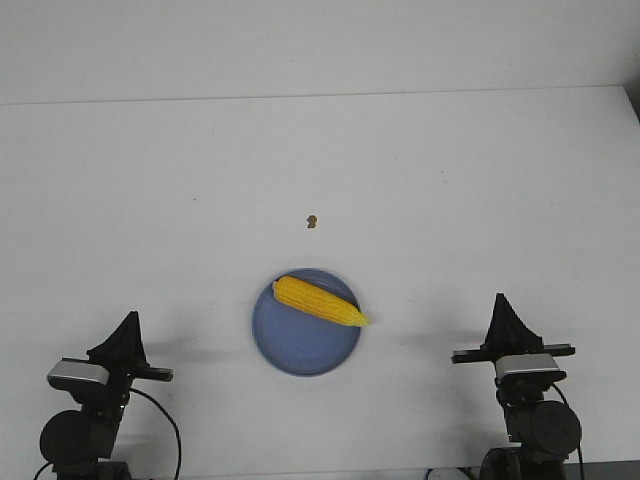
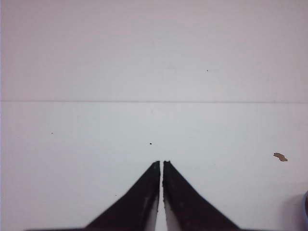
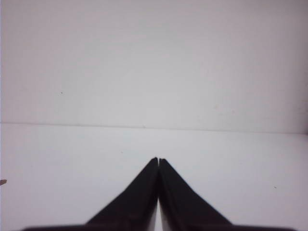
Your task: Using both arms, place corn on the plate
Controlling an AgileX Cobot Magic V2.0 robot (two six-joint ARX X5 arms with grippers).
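Note:
The yellow corn [image 1: 320, 301] lies across the blue plate [image 1: 290, 350] near the table's front middle, its pointed end over the plate's right rim. My left gripper [image 1: 129, 318] is at the front left, shut and empty, well left of the plate. In the left wrist view its fingers [image 2: 161, 163] are closed with only a hairline slit. My right gripper [image 1: 499, 299] is at the front right, shut and empty, well right of the plate. In the right wrist view its tips [image 3: 158, 160] touch. A sliver of the plate's rim [image 2: 305, 207] shows in the left wrist view.
A tiny brown speck [image 1: 312, 222] lies on the white table beyond the plate; it also shows in the left wrist view [image 2: 280, 157]. The table's far edge [image 1: 320, 95] meets a white wall.

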